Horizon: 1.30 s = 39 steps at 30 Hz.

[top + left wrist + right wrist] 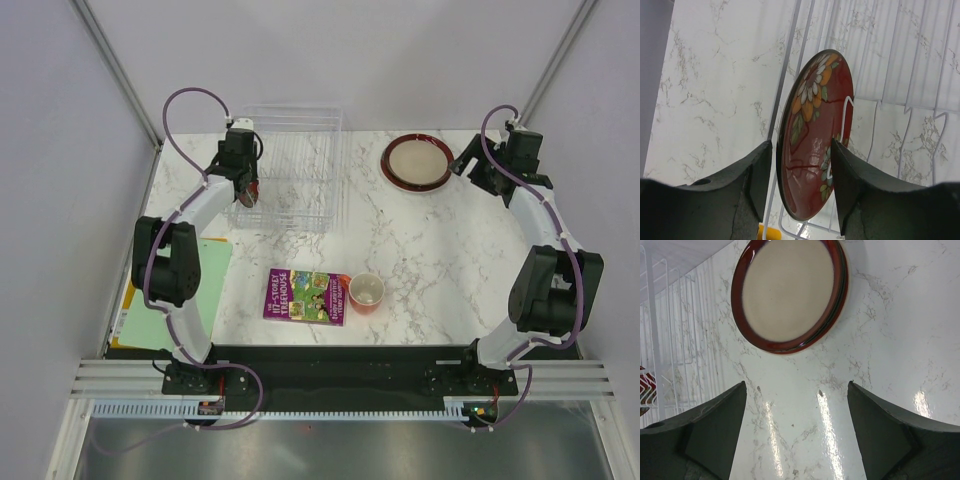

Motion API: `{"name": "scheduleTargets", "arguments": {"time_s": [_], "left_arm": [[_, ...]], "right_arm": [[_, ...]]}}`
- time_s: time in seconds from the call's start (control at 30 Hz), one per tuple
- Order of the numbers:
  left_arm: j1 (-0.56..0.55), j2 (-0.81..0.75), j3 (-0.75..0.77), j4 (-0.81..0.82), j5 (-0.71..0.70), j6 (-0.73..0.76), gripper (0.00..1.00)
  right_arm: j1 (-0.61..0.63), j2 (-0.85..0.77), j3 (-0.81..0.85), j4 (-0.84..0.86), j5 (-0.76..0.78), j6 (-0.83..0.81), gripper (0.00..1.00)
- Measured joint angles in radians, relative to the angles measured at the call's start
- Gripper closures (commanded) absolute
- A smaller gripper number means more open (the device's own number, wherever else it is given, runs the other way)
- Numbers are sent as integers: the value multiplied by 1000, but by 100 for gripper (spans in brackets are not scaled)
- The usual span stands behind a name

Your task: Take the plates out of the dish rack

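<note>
A small red plate with a flower pattern [812, 135] stands on edge in the clear dish rack [290, 150], at its near left side [251, 189]. My left gripper [247, 178] straddles the plate's lower part [801, 150]. Its right finger [845, 175] lies against the plate's face, and a narrow gap shows at the left finger. A rack rib [847, 107] crosses the plate. A stack topped by the cream-centred plate [416, 162] lies flat at the back right. My right gripper [468, 163] hovers beside it, open and empty [796, 395].
An orange cup [366, 292] and a purple book [305, 296] lie near the front centre. Green and yellow sheets [205, 275] lie at the front left. Grey walls close in both sides. The rack's ribs [670, 340] show left of the stack [787, 292].
</note>
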Motion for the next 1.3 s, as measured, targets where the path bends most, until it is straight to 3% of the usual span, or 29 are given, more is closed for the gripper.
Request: {"name": "scheduleTargets", "arguments": {"time_s": [0.4, 0.43, 0.57, 0.97, 1.3], "left_arm": [[0, 24, 28, -9, -10, -13, 55], [2, 25, 29, -9, -11, -16, 58], [5, 35, 37, -13, -39, -20, 98], [0, 41, 60, -35, -18, -31, 98], [-48, 40, 63, -34, -144, -8, 98]], "right_arm": [[0, 0, -5, 8, -25, 0, 12], [0, 0, -5, 8, -26, 0, 11], [0, 0, -5, 10, -29, 0, 12], [0, -1, -14, 14, -35, 0, 12], [2, -38, -28, 14, -37, 1, 12]]}}
